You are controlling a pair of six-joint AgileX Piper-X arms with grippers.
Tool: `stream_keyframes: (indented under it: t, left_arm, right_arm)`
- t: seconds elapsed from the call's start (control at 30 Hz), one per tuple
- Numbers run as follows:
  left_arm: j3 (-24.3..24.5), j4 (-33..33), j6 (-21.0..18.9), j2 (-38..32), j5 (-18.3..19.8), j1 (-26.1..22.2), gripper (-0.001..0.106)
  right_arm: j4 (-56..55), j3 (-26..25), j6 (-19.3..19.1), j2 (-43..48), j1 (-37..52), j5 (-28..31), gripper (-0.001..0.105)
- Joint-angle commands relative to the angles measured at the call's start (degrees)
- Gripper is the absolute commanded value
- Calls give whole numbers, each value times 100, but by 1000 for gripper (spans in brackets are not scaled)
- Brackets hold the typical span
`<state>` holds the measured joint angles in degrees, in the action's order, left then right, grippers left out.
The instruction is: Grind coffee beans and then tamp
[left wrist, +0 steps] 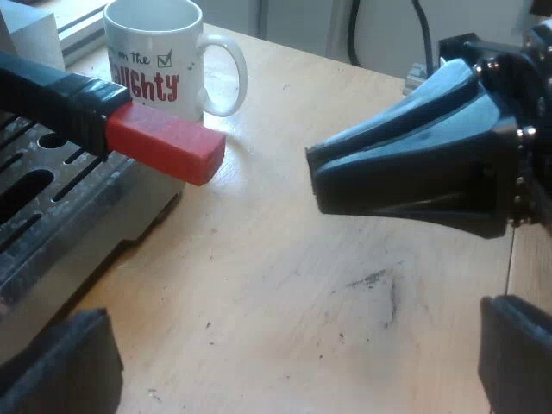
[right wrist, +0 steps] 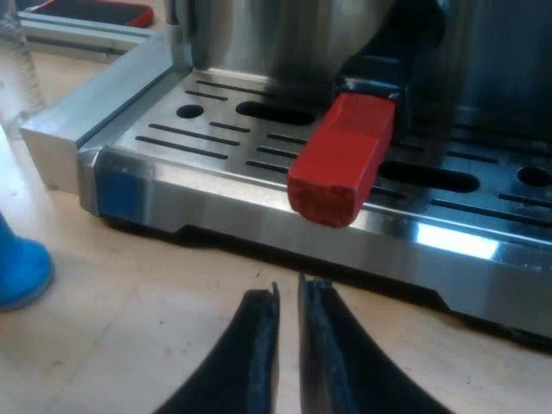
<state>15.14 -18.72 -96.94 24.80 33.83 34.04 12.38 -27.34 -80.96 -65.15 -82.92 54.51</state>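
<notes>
Fingers (right wrist: 259, 362) of right gripper (right wrist: 289, 345) nearly meet (gripping nothing); left gripper (left wrist: 293, 345) gapes wide, empty.

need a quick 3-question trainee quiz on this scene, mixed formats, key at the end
1. True or false: the holder's red handle end juts out above the machine's drip tray.
2. The mug stands: A) upright B) on its side C) upside down.
3. Name the blue thing near the right tool.
Key: 1 true; 2 A; 3 the tamper.
</notes>
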Motion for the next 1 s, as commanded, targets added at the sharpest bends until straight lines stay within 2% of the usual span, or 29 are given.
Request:
stream_keyframes:
  t: [0.03, 0.2, 0.37, 0.47, 0.6, 1.0]
  left_arm:
    - [24, 109, -75, -17, 74, 26, 86]
    - [24, 94, -75, -17, 210, 26, 86]
    - [24, 46, -75, -17, 227, 26, 86]
    - [24, 35, -75, -17, 227, 26, 86]
    - [24, 21, -75, -17, 227, 26, 86]
    - [24, 21, -75, -17, 227, 26, 86]
  right_arm:
    - [201, -30, 16, -134, 10, 95, 9]
    - [579, -30, -30, -477, 10, 95, 9]
    - [915, -30, -29, -711, 60, 515, 9]
    - [1181, -30, -48, -846, 136, 528, 9]
    - [1894, -30, -435, -1085, 297, 339, 9]
    - [2105, -48, -656, -1269, 634, 305, 9]
